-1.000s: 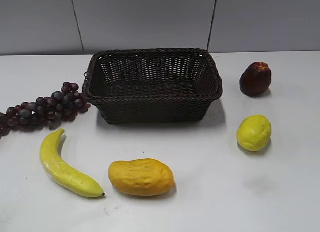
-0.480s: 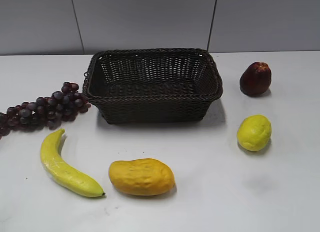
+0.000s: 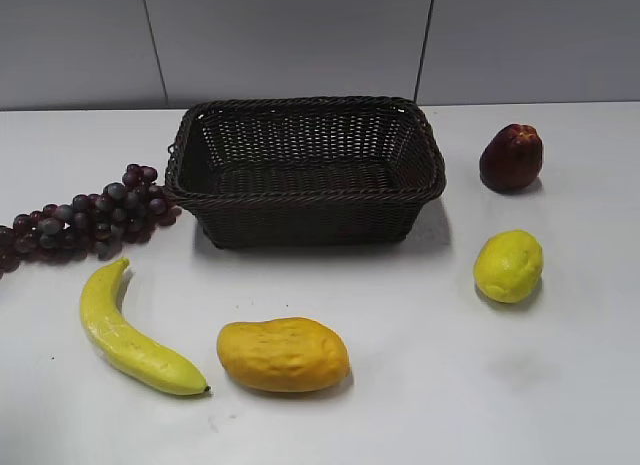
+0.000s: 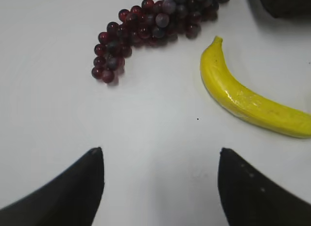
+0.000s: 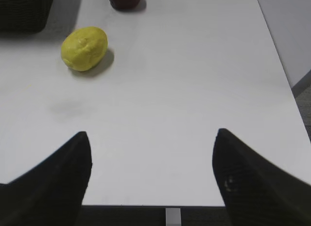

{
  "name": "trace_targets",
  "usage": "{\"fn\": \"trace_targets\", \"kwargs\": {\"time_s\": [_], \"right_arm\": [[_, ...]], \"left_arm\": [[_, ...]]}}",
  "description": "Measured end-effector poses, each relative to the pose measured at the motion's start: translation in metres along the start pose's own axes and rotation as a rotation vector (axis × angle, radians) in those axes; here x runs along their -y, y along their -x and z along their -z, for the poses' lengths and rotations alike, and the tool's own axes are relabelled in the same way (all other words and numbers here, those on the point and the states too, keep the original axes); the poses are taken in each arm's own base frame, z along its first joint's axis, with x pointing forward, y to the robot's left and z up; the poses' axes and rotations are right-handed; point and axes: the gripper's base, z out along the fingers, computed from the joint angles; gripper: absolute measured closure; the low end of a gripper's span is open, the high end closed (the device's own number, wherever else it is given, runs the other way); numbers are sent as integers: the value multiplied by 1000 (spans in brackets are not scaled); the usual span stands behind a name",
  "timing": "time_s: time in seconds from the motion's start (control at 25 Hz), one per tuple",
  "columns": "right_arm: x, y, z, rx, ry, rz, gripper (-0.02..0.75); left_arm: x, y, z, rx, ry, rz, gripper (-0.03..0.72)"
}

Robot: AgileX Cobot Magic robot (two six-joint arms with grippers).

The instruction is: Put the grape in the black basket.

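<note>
White table [image 3: 420, 385]; I am holding both the left gripper [image 4: 160, 160] and the right gripper [image 5: 151, 143] wide open, empty. The grape [image 3: 85, 220] is lying left of the black basket [image 3: 305, 197]; the loose bunch may slip.

— How is the light sitting in these views?

— Bright and even, coming from above; the white table [image 3: 420, 405] is washing out pale. The black basket [image 3: 305, 170] is casting a soft shadow to its right, and the lemon [image 3: 508, 266] is throwing a small one beneath itself.

— Any glare or blur?

— The banana [image 4: 248, 102], ahead and right of the left gripper [image 4: 160, 187], is showing a glossy streak. Both that gripper's fingers and the right gripper [image 5: 151, 177] are reading as black, slightly soft shapes. The grape [image 4: 150, 29], far ahead of the left one, is staying sharp.
</note>
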Motion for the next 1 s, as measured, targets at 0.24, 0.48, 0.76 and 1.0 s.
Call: {"fn": "trace_targets", "kwargs": {"time_s": [0.24,0.48,0.76,1.0], "right_arm": [[0,0,0,0,0,0,150],[0,0,0,0,0,0,150],[0,0,0,0,0,0,150],[0,0,0,0,0,0,150]], "left_arm": [[-12,52,-38,-125,-33,-96,131],[-15,98,-80,-213,-90,-230,109],[-1,123,-136,-335,-190,-508,101],[-2,136,-168,-310,-178,-578,97]]}}
